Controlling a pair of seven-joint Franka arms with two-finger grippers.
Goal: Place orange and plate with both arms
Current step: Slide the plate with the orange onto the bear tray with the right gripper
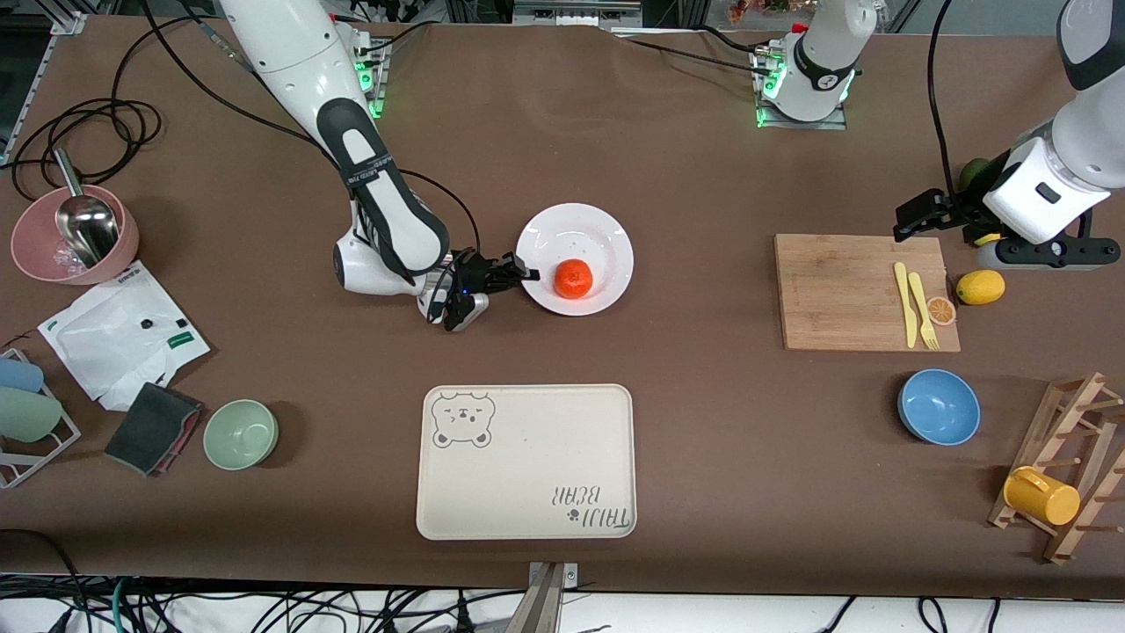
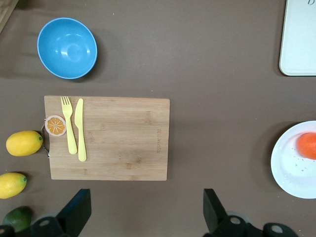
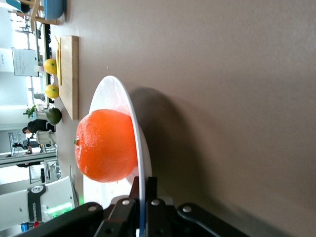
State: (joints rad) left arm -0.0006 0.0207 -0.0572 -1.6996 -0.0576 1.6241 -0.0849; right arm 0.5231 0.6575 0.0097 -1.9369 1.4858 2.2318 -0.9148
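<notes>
I see the orange resting on the white plate at frame centre, above the cream tray. The right gripper has its fingers clamped on the plate's rim. The left gripper waits at upper right above the cutting board, fingers apart, holding nothing.

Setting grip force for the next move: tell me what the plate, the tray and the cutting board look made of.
Plate: glossy white, probably glazed ceramic, possibly melamine; thin rim, faint specks. Tray: matte cream, likely plastic or fibre composite, with printed bear. Cutting board: pale wood with visible grain, likely bamboo, unvarnished look.
</notes>
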